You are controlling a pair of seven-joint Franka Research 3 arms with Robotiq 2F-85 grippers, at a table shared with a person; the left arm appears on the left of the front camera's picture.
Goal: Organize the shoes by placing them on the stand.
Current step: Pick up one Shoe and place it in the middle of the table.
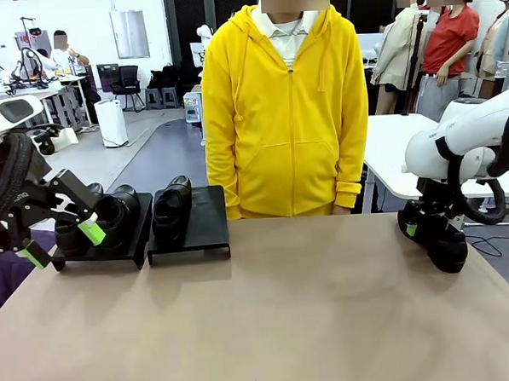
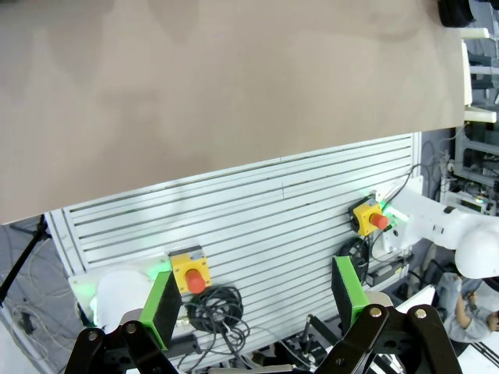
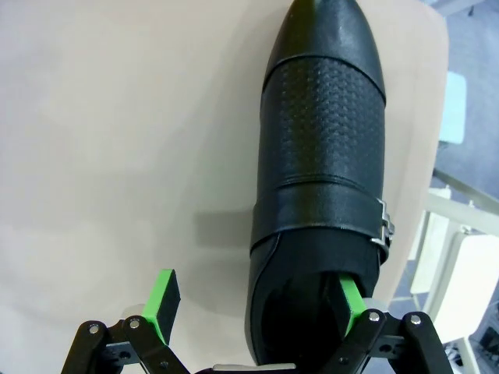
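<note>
Right wrist view shows your right gripper [image 3: 253,302] open astride the heel wall of the last shoe [image 3: 321,164] at the table's right edge, one pad inside, so close squarely before lifting toward the stand [image 1: 201,223]; left gripper [image 1: 62,240] hangs open.

L arm: reaching in over tabletop's left edge, wrist angling down.
L gripper [image 1: 62,241]: hanging w/ jaws spread wide, nothing betw. pads [image 2: 164,308].
R arm: bending down at tabletop's right edge.
R gripper [image 3: 253,302]: sitting low, jaws spread wide, one finger [image 3: 348,300] dipping inside a shoe [image 3: 323,171].
</note>
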